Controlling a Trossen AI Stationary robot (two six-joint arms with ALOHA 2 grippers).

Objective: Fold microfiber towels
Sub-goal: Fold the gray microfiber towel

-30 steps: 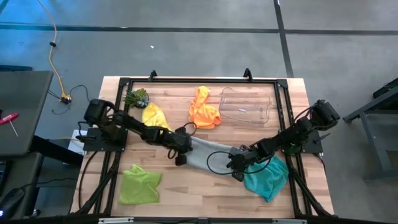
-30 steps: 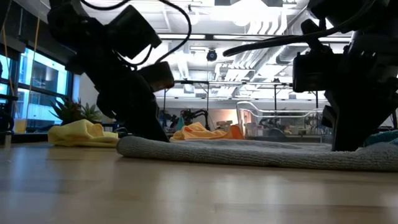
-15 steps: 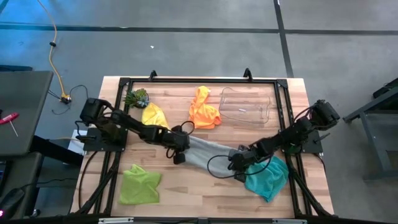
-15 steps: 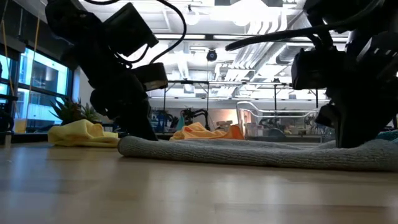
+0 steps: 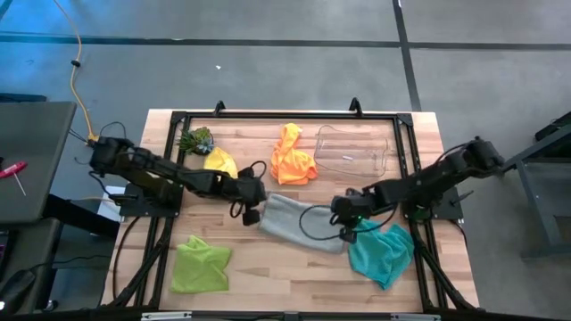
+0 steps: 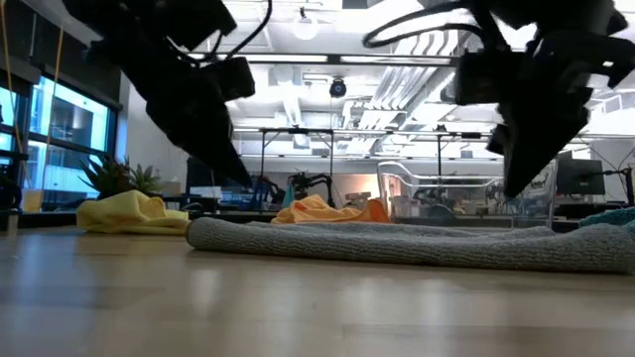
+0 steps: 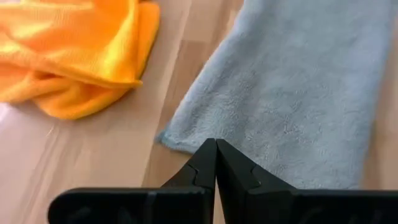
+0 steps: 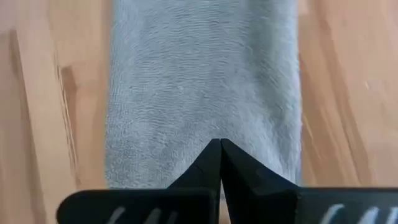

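Grey microfiber towel lay folded into a strip; your left hand and right hand were pinched empty (four crumpled cloths remained).

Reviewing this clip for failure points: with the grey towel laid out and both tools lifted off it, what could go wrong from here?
1. Both tools, left and right, are shut above the grey towel; a descent without opening would likely push the cloth instead of pinching it.
2. The right tool hangs where the grey towel meets the teal towel, so it may catch both.
3. The cable loop lies across the grey towel and could drag it.
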